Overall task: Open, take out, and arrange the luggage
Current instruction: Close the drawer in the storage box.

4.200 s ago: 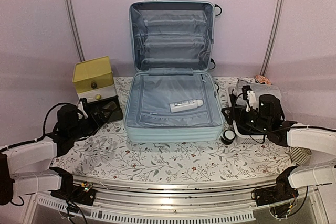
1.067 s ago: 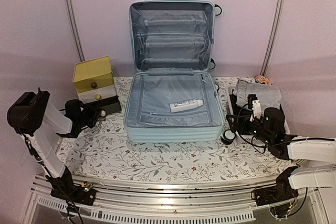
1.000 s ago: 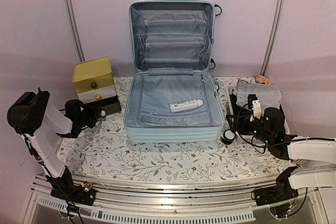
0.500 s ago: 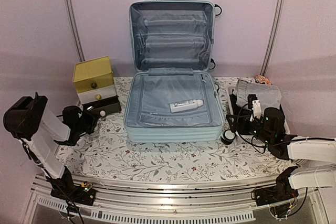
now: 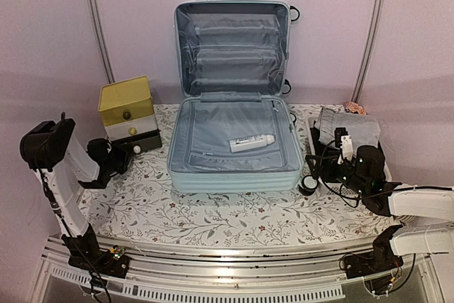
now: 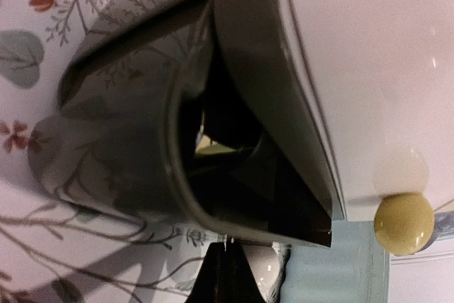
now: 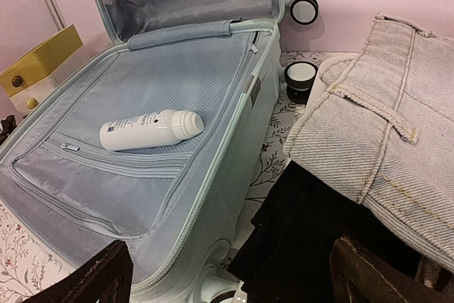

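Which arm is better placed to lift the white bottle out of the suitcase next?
Right. The right end effector is open beside the suitcase, facing the white bottle; the left end effector is shut, off by the yellow-topped drawer box.

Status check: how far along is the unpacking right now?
Done: the luggage lies open, lid upright; folded clothes sit beside it on the right, apparently unpacked. In hand: nothing visible; the left gripper is shut by the drawer box, the right gripper open near the clothes. Left: the white bottle lies inside, not yet removed.
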Controlling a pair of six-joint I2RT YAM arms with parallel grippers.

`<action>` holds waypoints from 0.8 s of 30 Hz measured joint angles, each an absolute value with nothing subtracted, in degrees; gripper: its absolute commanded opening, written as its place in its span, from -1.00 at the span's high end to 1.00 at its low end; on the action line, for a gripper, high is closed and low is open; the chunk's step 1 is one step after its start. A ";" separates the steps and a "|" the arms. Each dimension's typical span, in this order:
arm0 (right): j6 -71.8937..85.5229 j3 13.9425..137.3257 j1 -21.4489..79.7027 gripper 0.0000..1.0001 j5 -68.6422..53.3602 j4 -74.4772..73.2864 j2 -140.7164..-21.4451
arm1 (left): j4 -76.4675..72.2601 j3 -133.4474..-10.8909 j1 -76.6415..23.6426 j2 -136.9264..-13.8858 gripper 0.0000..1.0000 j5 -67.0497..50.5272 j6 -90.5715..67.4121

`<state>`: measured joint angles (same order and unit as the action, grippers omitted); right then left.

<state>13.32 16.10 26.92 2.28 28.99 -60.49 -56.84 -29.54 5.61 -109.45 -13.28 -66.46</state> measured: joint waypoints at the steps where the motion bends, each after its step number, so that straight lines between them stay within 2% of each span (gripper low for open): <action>1: 13.30 16.10 26.92 -0.98 2.28 28.99 -60.49 | -56.86 -30.46 5.89 -110.10 0.99 -13.26 -66.50; 14: 13.32 16.10 26.92 -0.98 2.28 29.02 -60.51 | -58.96 -35.03 7.68 -115.90 0.98 -15.00 -67.72; 24: 13.30 16.10 26.92 -0.98 2.26 29.02 -60.51 | -62.39 -27.51 8.43 -108.49 0.76 -17.58 -68.01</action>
